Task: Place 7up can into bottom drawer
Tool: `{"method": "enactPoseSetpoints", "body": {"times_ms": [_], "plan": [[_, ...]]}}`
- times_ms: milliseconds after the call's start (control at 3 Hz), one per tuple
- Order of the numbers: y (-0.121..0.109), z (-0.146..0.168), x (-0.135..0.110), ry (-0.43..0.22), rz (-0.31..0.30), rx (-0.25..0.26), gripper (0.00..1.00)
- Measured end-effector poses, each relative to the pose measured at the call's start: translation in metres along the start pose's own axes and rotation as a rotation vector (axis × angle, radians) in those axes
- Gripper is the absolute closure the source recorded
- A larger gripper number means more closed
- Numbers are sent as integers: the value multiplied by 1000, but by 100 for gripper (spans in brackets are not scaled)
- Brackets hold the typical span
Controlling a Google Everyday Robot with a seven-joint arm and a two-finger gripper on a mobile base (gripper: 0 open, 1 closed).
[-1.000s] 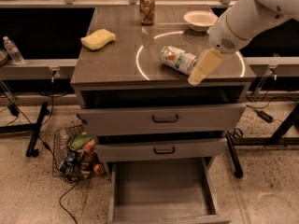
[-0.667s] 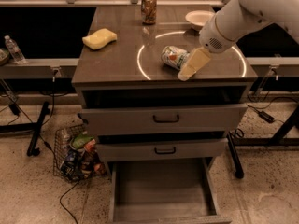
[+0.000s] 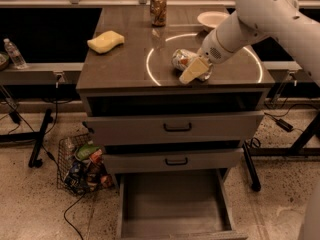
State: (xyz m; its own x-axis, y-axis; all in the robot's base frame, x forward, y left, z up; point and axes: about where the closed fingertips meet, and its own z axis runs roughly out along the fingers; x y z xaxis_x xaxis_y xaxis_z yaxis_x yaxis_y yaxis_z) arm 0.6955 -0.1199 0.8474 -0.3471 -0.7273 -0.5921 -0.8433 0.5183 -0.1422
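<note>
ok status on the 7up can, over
gripper at 7up can, can lying on cabinet top. bottom drawer open below. nothing seen blocking.

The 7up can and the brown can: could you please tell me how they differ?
The 7up can lies on its side; the brown can stands upright. The 7up can is pale, the brown can darker. The hand is at the 7up can, far from the brown can at the back. Both sit on the cabinet top.

Smooth white rounded arm [image 3: 260, 19] tapers to a cream gripper [image 3: 194, 72] above the cabinet top [image 3: 125, 69].
</note>
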Motion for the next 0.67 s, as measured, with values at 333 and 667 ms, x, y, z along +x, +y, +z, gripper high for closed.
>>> {"method": "enactPoseSetpoints", "body": {"times_ms": [333, 667], "plan": [[2, 0, 1, -28, 14, -19, 49], [11, -18, 6, -63, 5, -33, 72]]}}
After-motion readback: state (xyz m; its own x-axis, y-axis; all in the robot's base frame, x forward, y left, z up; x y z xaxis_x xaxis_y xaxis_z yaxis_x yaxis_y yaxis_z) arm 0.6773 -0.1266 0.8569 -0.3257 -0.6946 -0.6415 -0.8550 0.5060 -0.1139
